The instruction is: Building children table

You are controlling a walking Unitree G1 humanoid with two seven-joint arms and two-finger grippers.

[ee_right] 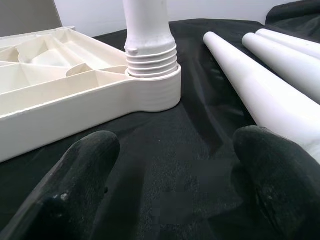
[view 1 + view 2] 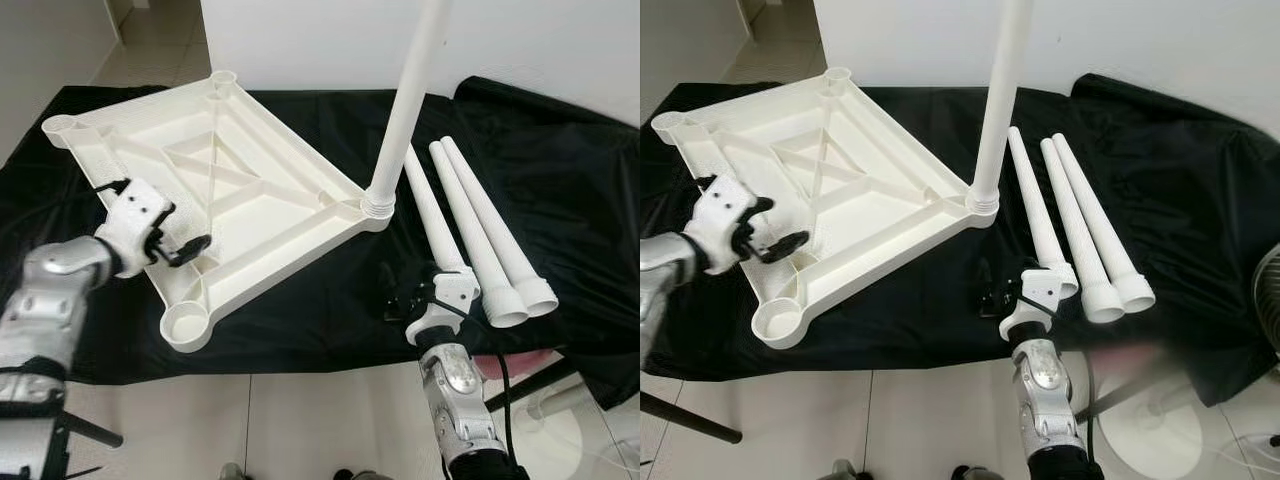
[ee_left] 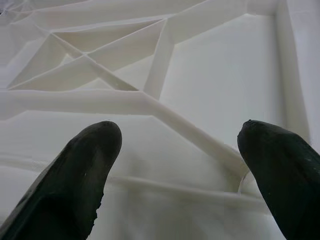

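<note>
The white plastic table top (image 2: 290,160) lies upside down on a black cloth, ribs facing up. One white leg (image 2: 405,100) stands upright, screwed into the corner socket (image 1: 155,85) nearest the middle. Three loose legs (image 2: 480,230) lie side by side on the cloth to the right. My left gripper (image 2: 185,250) hovers open over the top's near left rim, and the left wrist view shows its fingers (image 3: 85,170) spread above the ribs. On the cloth before the upright leg, my right gripper (image 2: 400,300) stands open, beside the wide end of the nearest loose leg (image 1: 260,95).
The black cloth (image 2: 560,170) covers a low surface whose front edge runs just ahead of my arms. A white wall stands behind. Tiled floor lies below, with a white fan base (image 2: 1150,430) at the lower right. Three corner sockets, such as the near one (image 2: 185,325), stand vacant.
</note>
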